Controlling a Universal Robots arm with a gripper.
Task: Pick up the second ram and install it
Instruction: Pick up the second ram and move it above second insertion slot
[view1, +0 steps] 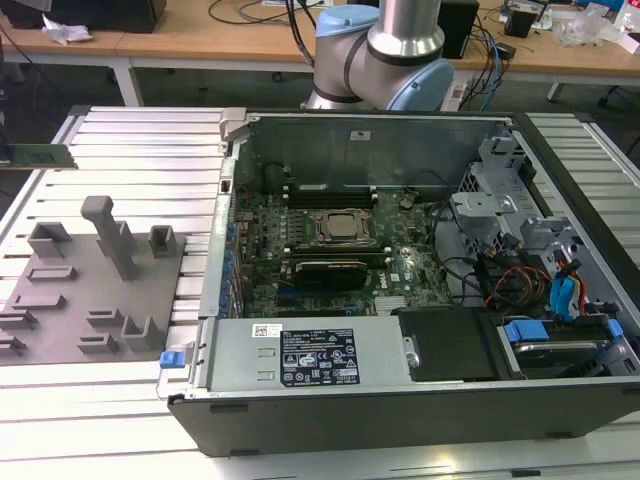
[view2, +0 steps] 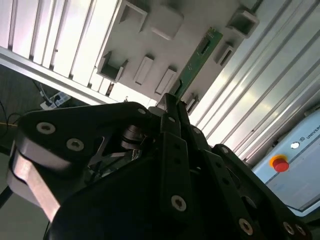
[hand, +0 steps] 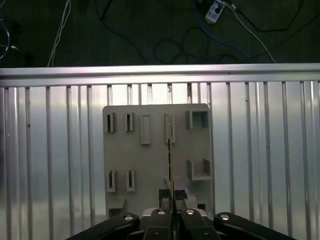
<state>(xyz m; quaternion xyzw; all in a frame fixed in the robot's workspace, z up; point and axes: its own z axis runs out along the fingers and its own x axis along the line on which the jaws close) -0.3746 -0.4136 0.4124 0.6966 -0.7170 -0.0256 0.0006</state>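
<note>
- The end effector (hand: 171, 201) is clamping the second ram (hand: 170, 160). Its two black fingers are pressing on either side of the stick near its middle.
- In the first wrist view the ram is showing edge-on as a thin line running out from between the fingers, over the grey fixture plate (hand: 150, 165).
- In the second wrist view the ram is presenting its green face, with small dark chips along it, and is reaching out from the fingertips across the plate's holders.
- In the exterior view the green stick is hanging level at the worktop (view1: 140, 150) edge on the exterior view's left, past the plate's far edge.
- The fixture plate is lying flat on the ribbed metal worktop, near that same edge. Its low open holders and a tall post (view1: 108, 235) are standing up from it.
- The open computer case (view1: 400, 405) is sitting on the worktop toward the exterior view's right, just beside the plate.
- Inside the case the motherboard (view1: 262, 262) is lying exposed, with the CPU socket (view1: 335, 228) near its middle.
- Long black memory slots (view1: 330, 192) are running along either side of the socket. I cannot tell whether any stick is sitting in them.
- The arm (view1: 385, 45) is rising behind the case's far wall.
</note>
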